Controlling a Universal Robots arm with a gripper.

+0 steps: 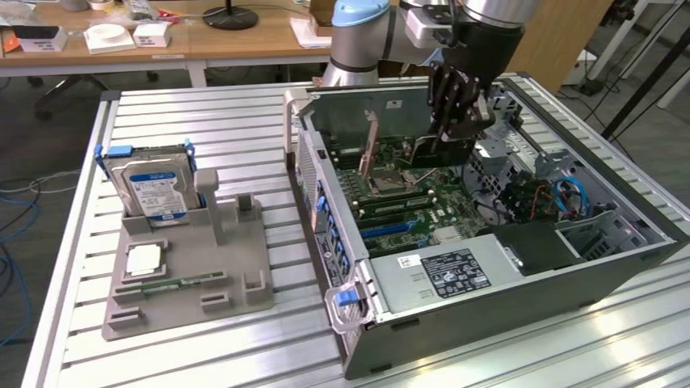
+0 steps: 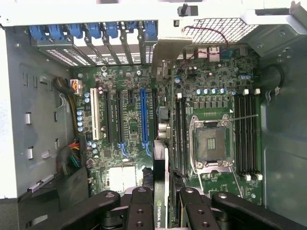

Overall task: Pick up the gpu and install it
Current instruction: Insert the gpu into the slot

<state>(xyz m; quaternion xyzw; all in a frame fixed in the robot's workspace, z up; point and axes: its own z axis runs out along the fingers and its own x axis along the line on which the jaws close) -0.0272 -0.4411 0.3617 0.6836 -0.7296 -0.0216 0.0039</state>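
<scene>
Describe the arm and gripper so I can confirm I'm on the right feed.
The arm is silvery-grey and tubular, with a pale blue cap on its joint. A light grey block sits at the wrist. The gripper is black. Its fingers are built from jointed links pinned by round pivots. I can make out no markings on them.

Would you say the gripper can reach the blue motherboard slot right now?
Probably yes: the case is open, nothing covers the blue slot, though the gripper holds the card.

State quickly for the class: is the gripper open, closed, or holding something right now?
Gripper: fingers closed on the gpu, holding it.
</scene>
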